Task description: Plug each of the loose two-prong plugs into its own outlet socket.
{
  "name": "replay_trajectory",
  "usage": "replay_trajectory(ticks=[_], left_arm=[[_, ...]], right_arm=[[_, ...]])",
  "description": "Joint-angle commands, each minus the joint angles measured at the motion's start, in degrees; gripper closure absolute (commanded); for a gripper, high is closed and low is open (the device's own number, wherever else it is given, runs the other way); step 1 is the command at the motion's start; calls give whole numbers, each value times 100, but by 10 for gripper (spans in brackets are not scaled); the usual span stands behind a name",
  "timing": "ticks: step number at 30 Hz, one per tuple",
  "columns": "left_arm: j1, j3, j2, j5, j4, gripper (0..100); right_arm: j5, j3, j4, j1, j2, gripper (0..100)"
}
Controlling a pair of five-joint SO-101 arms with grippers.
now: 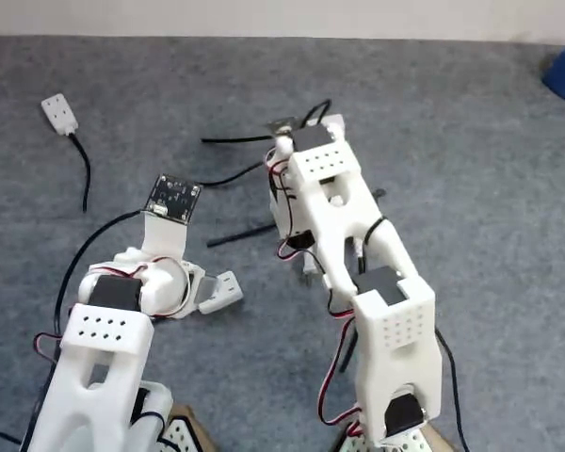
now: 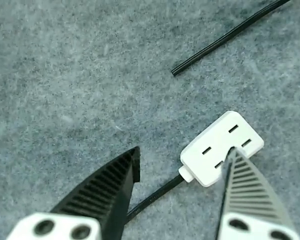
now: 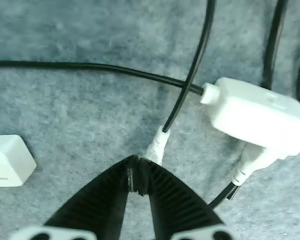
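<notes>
Here, your right jaws were shut above a plug (image 3: 156,145).
Left jaws hung released at the socket (image 2: 217,147); next you'd probably need to align them.

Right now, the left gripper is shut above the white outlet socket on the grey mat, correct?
Not quite. The left gripper is open, not shut: the left wrist view shows its jaws standing wide apart. The rest holds: it is above the white outlet socket on the grey mat.
</notes>
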Motion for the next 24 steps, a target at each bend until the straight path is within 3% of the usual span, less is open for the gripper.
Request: replay_trajectory(ticks=[1,24], left_arm=[[48,-31,-13,35,-97,729],[171,-22,-13,35,-88,729]], right_arm=[[79,-215,40,171,-154,955],[97,-365,-303,136,611,940]])
